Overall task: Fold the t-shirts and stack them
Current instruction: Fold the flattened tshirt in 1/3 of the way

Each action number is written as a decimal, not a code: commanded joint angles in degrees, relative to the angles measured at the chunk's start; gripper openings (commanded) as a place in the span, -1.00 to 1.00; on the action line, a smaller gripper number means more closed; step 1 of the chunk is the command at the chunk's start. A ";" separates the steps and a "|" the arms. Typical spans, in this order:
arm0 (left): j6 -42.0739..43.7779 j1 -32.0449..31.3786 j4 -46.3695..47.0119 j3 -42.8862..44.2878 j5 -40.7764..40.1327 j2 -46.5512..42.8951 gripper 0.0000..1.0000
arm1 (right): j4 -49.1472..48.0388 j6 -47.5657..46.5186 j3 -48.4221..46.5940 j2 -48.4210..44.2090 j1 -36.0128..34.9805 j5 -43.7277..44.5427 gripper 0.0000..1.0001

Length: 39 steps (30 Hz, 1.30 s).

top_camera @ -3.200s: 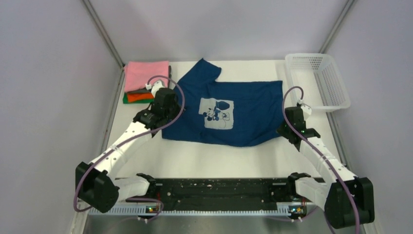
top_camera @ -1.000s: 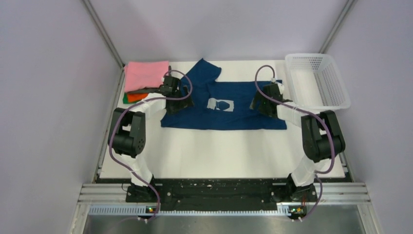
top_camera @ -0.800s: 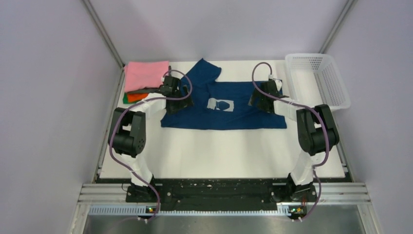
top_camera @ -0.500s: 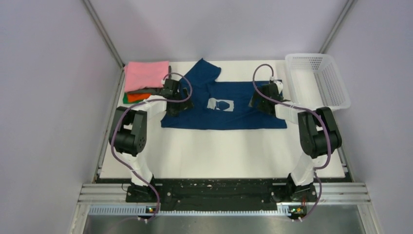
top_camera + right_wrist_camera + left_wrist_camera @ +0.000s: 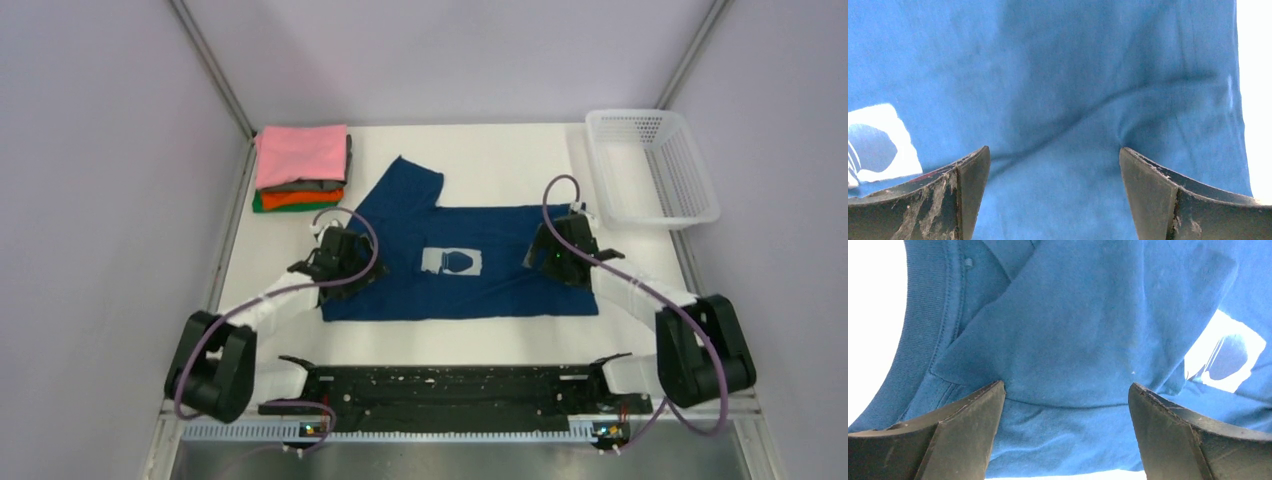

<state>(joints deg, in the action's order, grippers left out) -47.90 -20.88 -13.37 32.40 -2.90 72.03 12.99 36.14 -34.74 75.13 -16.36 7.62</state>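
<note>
The navy blue short-sleeved cloth t-shirt (image 5: 470,290) now lies closer to my side of the white table (image 5: 500,150) than it did half a second ago. Its near hem sits just ahead of the arm bases, and the one sleeve poking out at the back has come away from the far edge. Its near side is folded in over the middle along its length, and only part of the small white chest print (image 5: 452,262) shows above the fold.

Both arms have dropped from their raised-elbow reach and now stretch low across the table. The left gripper (image 5: 350,270) is over the collar end. It was just beside the stack before and is now well apart from it. The right gripper (image 5: 552,258) is over the hem end. In each wrist view the fingers are spread wide with flat, slightly creased blue cloth between them and nothing pinched.

The stack at the far left corner is unchanged: the pink folded shirt (image 5: 300,155) on top, then grey (image 5: 300,185), orange (image 5: 298,197) and green (image 5: 262,204). The white plastic mesh basket (image 5: 690,170) has not moved from the far right.
</note>
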 commanded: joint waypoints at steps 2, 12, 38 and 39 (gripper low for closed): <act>-13.46 -8.96 -19.18 -7.35 -7.36 -13.33 0.98 | 17.33 7.52 5.74 -13.71 -7.11 2.72 0.97; -20.37 -14.46 -29.19 -6.07 -14.83 -20.22 0.97 | 21.52 11.61 10.55 -27.74 -7.90 1.53 0.97; 0.01 -8.87 -17.62 22.43 -24.41 -0.81 0.98 | 15.27 10.17 13.75 -21.45 -8.01 -4.01 0.97; 1.35 -7.31 -16.49 23.76 -23.07 0.75 0.98 | 17.04 11.54 14.23 -23.51 -8.07 -4.02 0.97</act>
<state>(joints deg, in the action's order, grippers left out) -52.93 -32.29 -36.18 50.94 -27.20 68.90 18.85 42.33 -23.88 57.36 -23.90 5.52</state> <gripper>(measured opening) 0.987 0.986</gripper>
